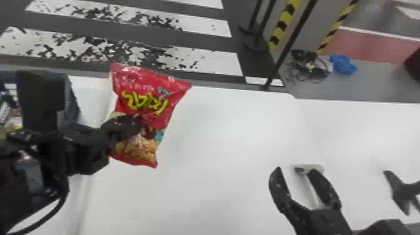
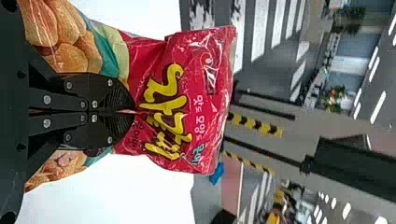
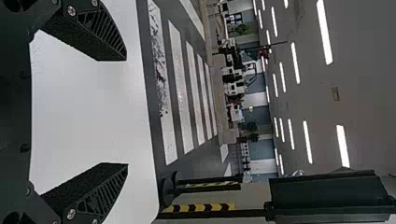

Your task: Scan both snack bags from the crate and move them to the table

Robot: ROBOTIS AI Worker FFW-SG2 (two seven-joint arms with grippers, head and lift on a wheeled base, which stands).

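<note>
My left claw [image 2: 132, 111] is pinched together on the red snack bag [image 1: 145, 87], gripping a gathered fold of its film, and in the head view the bag sits toward my left, over the white tabletop [image 1: 237, 140]. My right claw [image 3: 126, 112] is spread wide, with nothing between its fingers. I take the step in hand to be steering this bag through the scan and on to its place; I can't tell whether it has been scanned. I ought to hold the fold firmly without crushing the snacks, turn my wrist gently so the film doesn't crease over the code, then lower the bag flat and open fully before backing off. Its printed front faces up toward my head, the top seam points away from me, angled slightly right, and the long axis runs from that seam back toward me.
</note>
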